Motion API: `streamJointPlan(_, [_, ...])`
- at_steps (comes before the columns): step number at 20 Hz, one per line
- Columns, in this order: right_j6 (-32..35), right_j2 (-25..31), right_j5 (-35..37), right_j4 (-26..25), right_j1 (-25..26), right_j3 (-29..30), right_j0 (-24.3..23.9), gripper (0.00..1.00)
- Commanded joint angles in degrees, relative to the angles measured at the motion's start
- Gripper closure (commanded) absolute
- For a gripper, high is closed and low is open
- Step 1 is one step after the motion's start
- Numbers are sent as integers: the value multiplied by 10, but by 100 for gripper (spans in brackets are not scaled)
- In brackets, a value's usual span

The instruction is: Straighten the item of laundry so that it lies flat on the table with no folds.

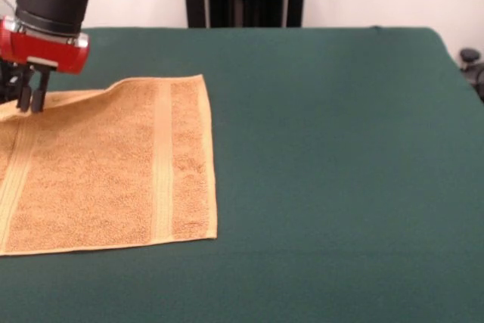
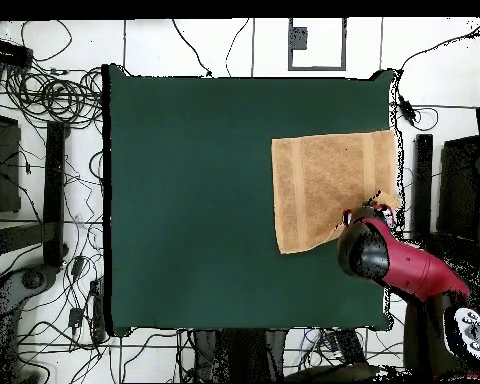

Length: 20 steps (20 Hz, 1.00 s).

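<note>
Pinching the towel's [image 1: 106, 168] raised far edge, pincer [image 1: 30, 100] nearly closed above table [image 1: 340, 149].

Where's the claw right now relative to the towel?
In the front view the claw is at the far left, down at the towel's far edge. Overhead, it sits at the towel's right side, nearest the robot's base.

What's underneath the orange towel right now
The towel lies on the table, whose green cloth shows on three sides of it. Whatever is directly beneath is covered. The gripper touches its far edge.
</note>
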Motion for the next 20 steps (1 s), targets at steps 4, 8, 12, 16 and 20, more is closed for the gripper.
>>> streamJointPlan(4, [193,-30,-34,74,-21,118,52,100])
streamJointPlan(8, [186,-46,-34,88,-14,124,63,100])
streamJointPlan(12, [184,-61,-31,105,1,123,73,100])
streamJointPlan(16, [180,-86,-5,134,26,108,93,100])
streamJointPlan(20, [182,-116,-1,165,50,98,117,100])
